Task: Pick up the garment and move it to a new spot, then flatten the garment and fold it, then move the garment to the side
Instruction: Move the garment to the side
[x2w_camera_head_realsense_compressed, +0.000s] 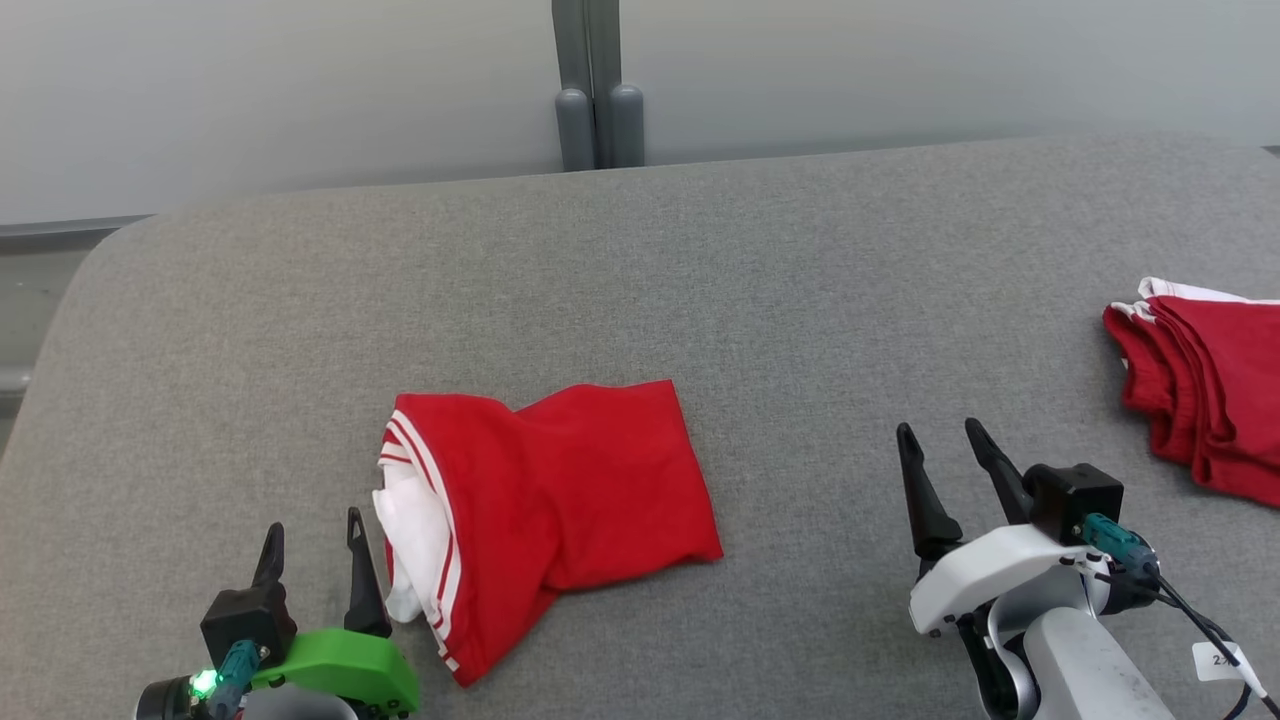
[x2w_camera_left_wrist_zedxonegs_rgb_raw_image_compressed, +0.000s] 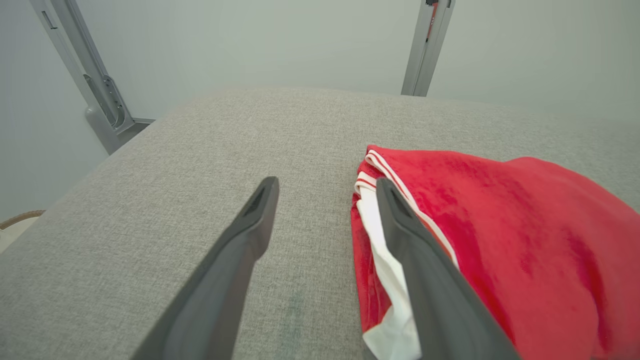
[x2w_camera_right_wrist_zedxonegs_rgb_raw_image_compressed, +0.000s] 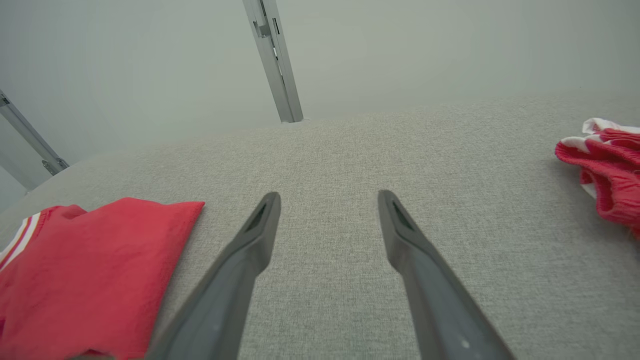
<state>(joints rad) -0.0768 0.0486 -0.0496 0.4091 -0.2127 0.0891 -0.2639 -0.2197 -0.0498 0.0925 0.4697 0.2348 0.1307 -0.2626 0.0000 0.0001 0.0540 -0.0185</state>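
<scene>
Looking down: a grey fabric-covered table (x2w_camera_head_realsense_compressed: 700, 250) takes up most of the head view, with twin grey posts (x2w_camera_head_realsense_compressed: 597, 110) beyond its far edge at 12 o'clock.
Garment: a red garment (x2w_camera_head_realsense_compressed: 550, 490) with white stripes and a white lining lies on the table just below centre, toward 7 o'clock. It looks slightly rumpled, with its striped edge facing 9 o'clock.
Left gripper: the left gripper (x2w_camera_head_realsense_compressed: 314, 522) sits at 7 o'clock with its fingers apart and nothing between them, just beside the striped edge. In the left wrist view one finger crosses in front of the white lining; whether it touches cannot be told.
Right gripper: the right gripper (x2w_camera_head_realsense_compressed: 938, 428) sits at 4 o'clock with its fingers spread and empty, well apart from the garment, with bare table between them.
Other cloth: a bunched red and white pile (x2w_camera_head_realsense_compressed: 1210, 400) lies at 3 o'clock, cut off by the edge of the view.
Step in hand: the garment is not yet flattened or folded, so this is probably the pause before it is picked up.
Next move: it calls for a low pinch on the rumpled garment, then a carry to a new spot to flatten it before folding.
</scene>
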